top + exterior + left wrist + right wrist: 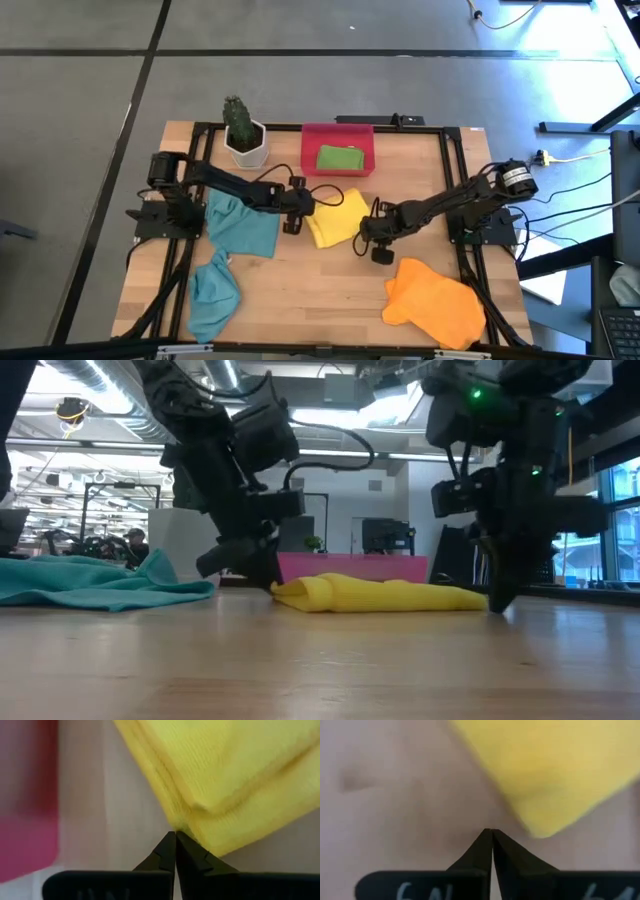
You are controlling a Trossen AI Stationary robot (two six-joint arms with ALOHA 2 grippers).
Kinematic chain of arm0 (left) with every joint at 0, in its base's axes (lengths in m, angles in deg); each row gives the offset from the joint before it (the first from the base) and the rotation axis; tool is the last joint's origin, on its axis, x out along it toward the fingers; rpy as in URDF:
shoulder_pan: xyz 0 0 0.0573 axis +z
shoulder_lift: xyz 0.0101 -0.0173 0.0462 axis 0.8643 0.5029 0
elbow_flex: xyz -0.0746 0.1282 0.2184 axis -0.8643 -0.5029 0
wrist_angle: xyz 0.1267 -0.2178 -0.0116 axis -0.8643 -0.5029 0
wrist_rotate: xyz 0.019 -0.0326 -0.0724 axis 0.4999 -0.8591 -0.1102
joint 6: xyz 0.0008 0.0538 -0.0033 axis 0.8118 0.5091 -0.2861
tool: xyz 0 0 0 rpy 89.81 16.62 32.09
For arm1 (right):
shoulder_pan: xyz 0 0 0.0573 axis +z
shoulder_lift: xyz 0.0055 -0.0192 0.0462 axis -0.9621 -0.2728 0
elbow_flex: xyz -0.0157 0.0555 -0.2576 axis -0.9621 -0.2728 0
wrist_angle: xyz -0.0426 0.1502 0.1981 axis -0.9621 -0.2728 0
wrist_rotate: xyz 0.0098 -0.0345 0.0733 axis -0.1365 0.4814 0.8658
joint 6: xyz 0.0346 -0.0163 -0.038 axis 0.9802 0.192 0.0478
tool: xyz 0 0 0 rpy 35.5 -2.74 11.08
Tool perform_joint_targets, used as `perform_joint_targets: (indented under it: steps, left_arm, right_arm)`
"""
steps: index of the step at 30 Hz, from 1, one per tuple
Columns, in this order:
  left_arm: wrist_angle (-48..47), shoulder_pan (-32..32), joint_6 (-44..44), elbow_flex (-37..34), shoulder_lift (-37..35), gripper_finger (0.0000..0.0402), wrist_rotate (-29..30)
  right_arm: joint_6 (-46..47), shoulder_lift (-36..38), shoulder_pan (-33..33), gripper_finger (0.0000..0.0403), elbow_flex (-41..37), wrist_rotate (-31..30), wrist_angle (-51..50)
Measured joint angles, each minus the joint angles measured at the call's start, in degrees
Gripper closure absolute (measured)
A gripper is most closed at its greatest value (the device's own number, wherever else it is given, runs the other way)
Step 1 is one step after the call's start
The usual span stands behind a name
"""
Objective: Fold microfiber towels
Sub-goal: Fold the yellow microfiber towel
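Two pincers are brought down at opposite ends of the yellow towel (334, 218), which lies folded near the middle of the counter (300, 300), just in front of the red tray (337, 132) at the far edge. The left pincer (175, 836) is closed with its tips meeting right at the towel's edge, where layered folds of cloth come together; a corner appears to be pinched there, so that it can be lifted and carried over. The right pincer (491, 831) is also closed, but its tips are seen on bare wood just beside the towel's rounded corner, so nothing seems to be caught by it; a second try is probably needed.

The yellow towel is seen low and flat, doubled on itself in a fairly neat fold. A lime green towel (340, 158) sits folded in the tray. Two teal-blue towels (240, 225) are heaped along the left edge, and an orange towel (436, 301) is spread, rumpled, at the near right corner.
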Motion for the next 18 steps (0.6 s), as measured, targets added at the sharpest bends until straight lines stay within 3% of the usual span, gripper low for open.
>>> perform_joint_targets:
  steps: [12, 18]
  left_arm:
    - [-0.95, -10.55, -6.03, 0.07, 0.04, 0.0397, -0.88]
    - [3.95, -16.71, -7.88, 0.02, 0.14, 0.0388, -6.48]
  right_arm:
    - [-1.79, -0.17, -6.96, 0.0393, -0.17, -10.83, -0.01]
    - [-8.54, -0.17, -9.40, 0.0384, -0.17, -15.86, 2.57]
